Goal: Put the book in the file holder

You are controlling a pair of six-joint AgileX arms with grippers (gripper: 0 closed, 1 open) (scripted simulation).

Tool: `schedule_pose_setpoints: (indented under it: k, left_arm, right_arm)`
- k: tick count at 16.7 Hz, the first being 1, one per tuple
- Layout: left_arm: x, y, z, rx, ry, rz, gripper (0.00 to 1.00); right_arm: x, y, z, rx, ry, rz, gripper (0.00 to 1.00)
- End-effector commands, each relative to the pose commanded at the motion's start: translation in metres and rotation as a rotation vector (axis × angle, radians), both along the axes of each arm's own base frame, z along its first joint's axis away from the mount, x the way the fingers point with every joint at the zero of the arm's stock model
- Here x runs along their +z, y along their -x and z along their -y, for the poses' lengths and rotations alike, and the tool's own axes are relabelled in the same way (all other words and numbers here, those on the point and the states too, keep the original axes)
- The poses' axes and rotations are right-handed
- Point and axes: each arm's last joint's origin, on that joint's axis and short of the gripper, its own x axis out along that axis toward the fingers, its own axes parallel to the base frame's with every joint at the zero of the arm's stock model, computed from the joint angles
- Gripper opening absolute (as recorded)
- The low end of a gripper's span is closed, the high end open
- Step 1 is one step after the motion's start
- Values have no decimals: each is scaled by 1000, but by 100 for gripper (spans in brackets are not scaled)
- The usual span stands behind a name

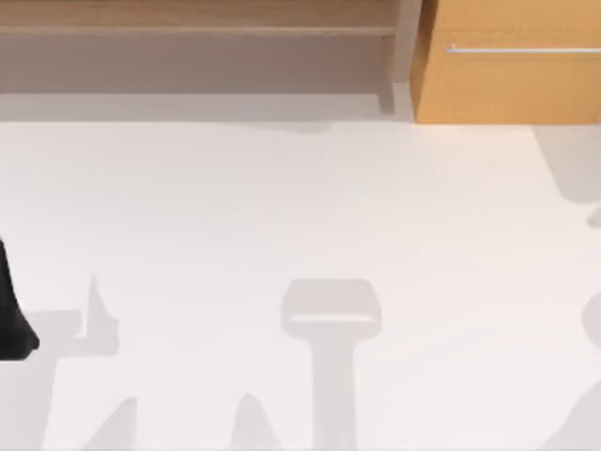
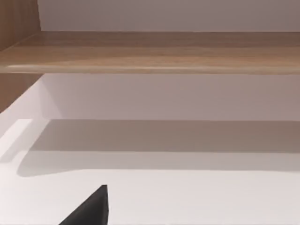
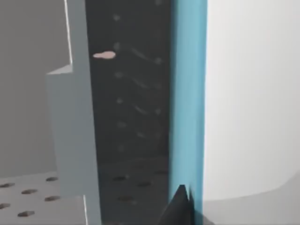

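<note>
The book rises close before the right wrist camera, a broad white face with a teal-blue band along one edge. Beside that band opens the dark slot of the grey file holder, which has a perforated base. I cannot tell whether the book's bottom stands inside the slot. One black fingertip of my right gripper presses against the teal band, shut on the book. My left arm is parked at the table's left edge. Its fingertip hangs open over bare table.
A wooden shelf runs along the back, with a light wooden cabinet and its metal handle at the back right. The white table carries only shadows across its middle and front.
</note>
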Motion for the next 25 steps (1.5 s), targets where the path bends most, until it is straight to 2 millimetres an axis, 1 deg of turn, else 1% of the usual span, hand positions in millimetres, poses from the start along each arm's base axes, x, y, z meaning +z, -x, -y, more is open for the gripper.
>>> schedule_pose_setpoints:
  k: [4,7,11,15,25]
  left_arm:
    - [0,0,0,0,0,0,100]
    - [0,0,0,0,0,0,100]
    - [0,0,0,0,0,0,100]
    - [0,0,0,0,0,0,100]
    - [0,0,0,0,0,0,100]
  right_arm:
    - [1,-1,-2,4,1,3,0]
    - [1,-13,-2,9,2,8,0]
    - [-4,-29,0,1,1,1,0]
    - [-5,-30,0,0,0,0,0]
    - [-5,-30,0,0,0,0,75]
